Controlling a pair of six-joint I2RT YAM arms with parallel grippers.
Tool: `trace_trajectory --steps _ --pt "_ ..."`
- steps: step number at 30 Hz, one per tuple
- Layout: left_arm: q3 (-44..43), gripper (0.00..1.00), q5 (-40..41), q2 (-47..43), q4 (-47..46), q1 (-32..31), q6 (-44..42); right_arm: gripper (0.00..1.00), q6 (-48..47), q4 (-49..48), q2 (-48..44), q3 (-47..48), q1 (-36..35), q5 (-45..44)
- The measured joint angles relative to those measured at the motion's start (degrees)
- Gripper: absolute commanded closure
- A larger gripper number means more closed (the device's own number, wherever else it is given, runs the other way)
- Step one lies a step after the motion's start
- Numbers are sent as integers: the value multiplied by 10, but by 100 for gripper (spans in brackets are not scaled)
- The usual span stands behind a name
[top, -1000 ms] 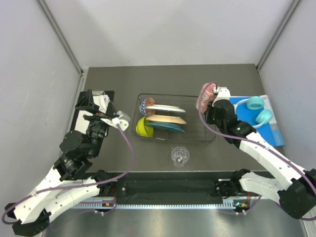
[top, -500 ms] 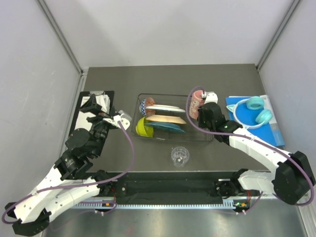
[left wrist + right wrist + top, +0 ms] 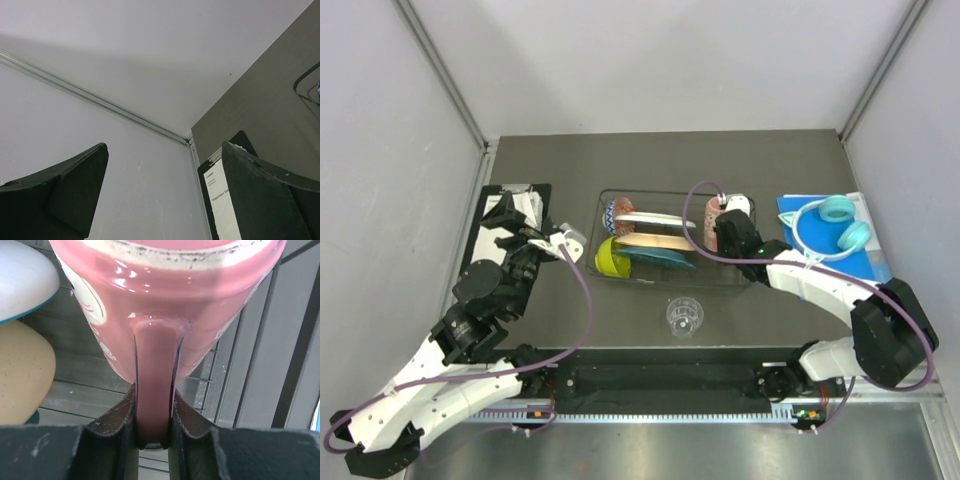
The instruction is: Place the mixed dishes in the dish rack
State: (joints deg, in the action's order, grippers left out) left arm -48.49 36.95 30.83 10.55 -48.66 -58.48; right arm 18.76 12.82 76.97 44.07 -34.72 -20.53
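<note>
On the grey bench [image 3: 790, 160] the wire dish rack [image 3: 720, 282] sits at centre. At its right end the right pincer [image 3: 153, 425] is clamped tight on the handle of the pink mug [image 3: 165, 315]. The left pincer [image 3: 165, 190] gapes wide and empty by the left edge, while the clear glass [image 3: 684, 315] stands just before the rack.

Pink mug [image 3: 165, 315] is glossy, with white swirly linework and a speckled off-white rim. Also a lime-green bowl [image 3: 610, 258], white plate [image 3: 655, 219], peach plate [image 3: 655, 241] and teal plate [image 3: 670, 260]. Turquoise headphones [image 3: 840, 225], blue pad [image 3: 875, 268], dark grey bench [image 3: 570, 160].
</note>
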Motion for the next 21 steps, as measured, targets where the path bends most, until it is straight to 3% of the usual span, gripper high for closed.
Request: trace_trajectory --steps 18,20,21 --pt "10 1 0 -7 -11 0 -17 100 10 30 57 52 0 -11" --pt "9 1 -2 -5 -11 0 -17 95 13 41 59 59 0 -9" --pt "9 1 -2 -3 -11 0 -17 86 16 45 59 61 0 -8"
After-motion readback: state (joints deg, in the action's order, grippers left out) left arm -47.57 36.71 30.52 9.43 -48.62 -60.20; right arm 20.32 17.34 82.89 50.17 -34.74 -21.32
